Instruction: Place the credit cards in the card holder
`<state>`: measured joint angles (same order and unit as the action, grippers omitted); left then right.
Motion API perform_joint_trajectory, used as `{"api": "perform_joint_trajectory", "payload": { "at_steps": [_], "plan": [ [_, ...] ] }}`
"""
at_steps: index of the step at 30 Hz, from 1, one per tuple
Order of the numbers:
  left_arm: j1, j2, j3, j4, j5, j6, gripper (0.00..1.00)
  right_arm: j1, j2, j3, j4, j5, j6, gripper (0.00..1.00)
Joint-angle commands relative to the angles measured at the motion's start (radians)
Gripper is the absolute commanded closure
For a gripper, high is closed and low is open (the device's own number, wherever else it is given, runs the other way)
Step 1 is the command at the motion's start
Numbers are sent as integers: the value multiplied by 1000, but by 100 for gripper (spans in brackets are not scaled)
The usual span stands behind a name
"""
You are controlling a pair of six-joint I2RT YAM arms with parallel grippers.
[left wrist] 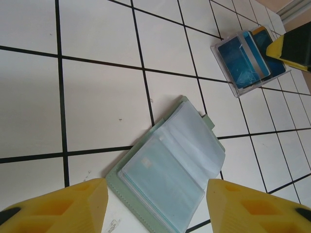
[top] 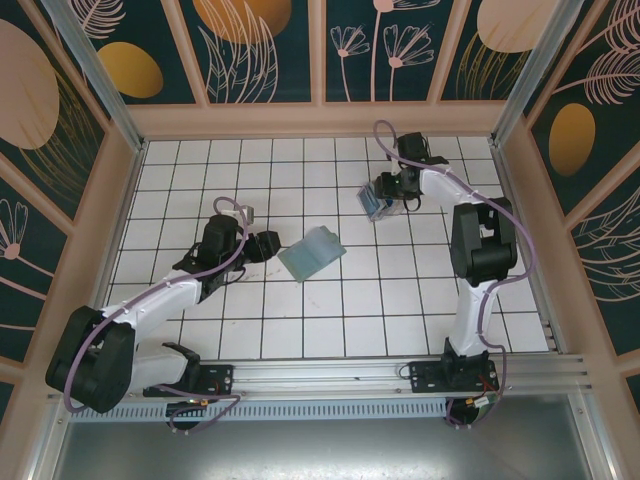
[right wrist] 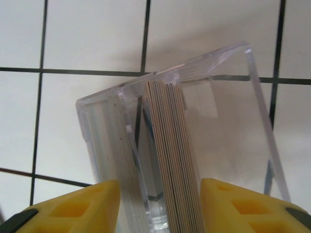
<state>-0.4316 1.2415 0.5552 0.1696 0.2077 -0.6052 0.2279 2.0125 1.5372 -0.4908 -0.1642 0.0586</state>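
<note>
yellow fingers of the right gripper flank the credit cards in a clear case; clamped or not, cannot tell. left gripper gapes empty, card holder just ahead.

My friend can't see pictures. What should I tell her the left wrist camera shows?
An open green card holder with pale blue pockets lies flat on white tiles, beyond the yellow fingers of the open left claw. At the top right, a clear box holds blue cards, with a yellow finger of the right claw at its edge.
</note>
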Motion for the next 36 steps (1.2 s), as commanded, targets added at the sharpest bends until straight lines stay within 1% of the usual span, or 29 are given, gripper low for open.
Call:
{"api": "perform_joint_trajectory", "payload": {
  "at_steps": [1, 8, 15, 19, 23, 27, 32, 36],
  "plan": [
    [5, -14, -5, -17, -7, 19, 43, -5, -20, 17, -27, -79, -17, 55],
    [5, -17, 2, -32, -25, 30, 43, -5, -34, 20, -27, -101, -17, 58],
    [5, -19, -10, -17, -21, 19, 43, -5, -7, 19, -35, -159, -13, 58],
    [5, -17, -10, -24, -22, 14, 43, -6, -35, 8, -19, -178, -5, 62],
    [5, -16, -20, -27, -32, 19, 42, -9, -72, 0, -7, -188, -2, 62],
    [5, -17, -20, -38, -28, 22, 41, -20, -72, 6, -16, -193, 2, 63],
    [5, -19, -25, -36, -37, 20, 41, -24, -65, -8, -1, -204, 6, 67],
    [5, -15, -31, -22, -36, 18, 41, -25, -59, -6, -4, -189, 4, 75]
  ]
}}
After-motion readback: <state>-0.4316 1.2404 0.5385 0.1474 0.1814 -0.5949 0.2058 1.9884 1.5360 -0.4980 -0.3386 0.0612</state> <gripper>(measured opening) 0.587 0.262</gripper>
